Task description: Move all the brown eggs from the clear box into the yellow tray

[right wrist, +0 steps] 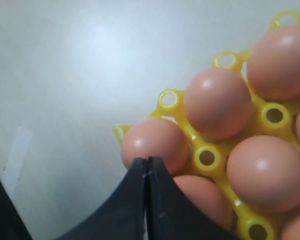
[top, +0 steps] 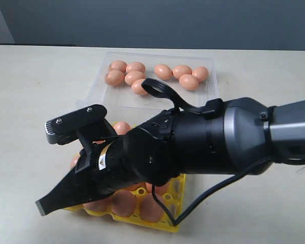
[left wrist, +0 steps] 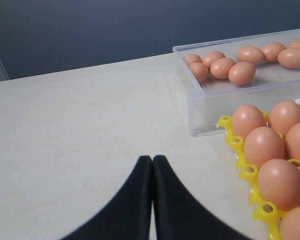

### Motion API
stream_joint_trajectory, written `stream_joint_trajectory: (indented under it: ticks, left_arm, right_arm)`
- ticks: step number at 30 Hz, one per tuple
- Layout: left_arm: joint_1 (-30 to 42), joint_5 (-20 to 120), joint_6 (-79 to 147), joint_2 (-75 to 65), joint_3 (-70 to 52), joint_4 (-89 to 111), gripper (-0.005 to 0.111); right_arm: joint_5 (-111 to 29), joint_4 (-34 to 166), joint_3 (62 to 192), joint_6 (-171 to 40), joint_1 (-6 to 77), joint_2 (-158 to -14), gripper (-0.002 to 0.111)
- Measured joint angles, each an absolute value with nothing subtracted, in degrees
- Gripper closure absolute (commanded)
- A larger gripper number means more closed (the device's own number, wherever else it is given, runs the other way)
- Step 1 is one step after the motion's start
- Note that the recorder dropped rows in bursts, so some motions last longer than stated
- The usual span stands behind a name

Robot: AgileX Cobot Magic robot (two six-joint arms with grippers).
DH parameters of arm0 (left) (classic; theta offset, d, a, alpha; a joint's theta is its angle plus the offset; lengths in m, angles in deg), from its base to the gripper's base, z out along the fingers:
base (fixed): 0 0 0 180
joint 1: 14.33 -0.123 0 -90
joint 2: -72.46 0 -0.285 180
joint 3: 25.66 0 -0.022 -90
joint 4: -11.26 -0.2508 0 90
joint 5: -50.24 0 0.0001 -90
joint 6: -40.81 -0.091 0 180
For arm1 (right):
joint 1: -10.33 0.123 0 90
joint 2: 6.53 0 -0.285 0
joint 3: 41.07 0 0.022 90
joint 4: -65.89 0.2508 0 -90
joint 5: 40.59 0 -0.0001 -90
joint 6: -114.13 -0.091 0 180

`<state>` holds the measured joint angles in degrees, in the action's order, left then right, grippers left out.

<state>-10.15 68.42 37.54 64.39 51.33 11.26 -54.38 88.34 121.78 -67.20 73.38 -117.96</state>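
Several brown eggs [top: 180, 73] lie in the clear box [top: 211, 62] at the back of the table; the left wrist view shows those eggs [left wrist: 241, 72] in the box [left wrist: 210, 107] too. The yellow tray [top: 142, 219] in front holds several eggs [top: 123, 202], mostly hidden by my right arm. My right gripper [top: 40, 207] is shut and empty, its tips over the tray's corner egg [right wrist: 155, 142]; the right gripper [right wrist: 148, 161] shows its jaws pressed together. My left gripper [left wrist: 152, 159] is shut with nothing in it, over bare table beside the tray [left wrist: 240, 145].
The big black right arm [top: 208, 140] reaches in from the right across the tray, with a cable [top: 213, 190] hanging below it. The pale tabletop [top: 35, 86] stretches left of the box and tray. A dark wall stands behind.
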Motion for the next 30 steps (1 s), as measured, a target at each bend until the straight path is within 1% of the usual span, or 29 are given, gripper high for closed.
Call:
stream_joint_trajectory:
  ticks: [20,30]
  left_arm:
    - [-10.15,68.42,37.54,64.39,51.33,11.26,0.106]
    - [-10.15,68.42,37.54,64.39,51.33,11.26,0.106]
  right_arm:
    - [-61.81,85.07,121.88,-67.28,73.38,-117.96,0.109]
    - [-57.58,84.48,121.88,-67.38,73.38,-116.78,0.109]
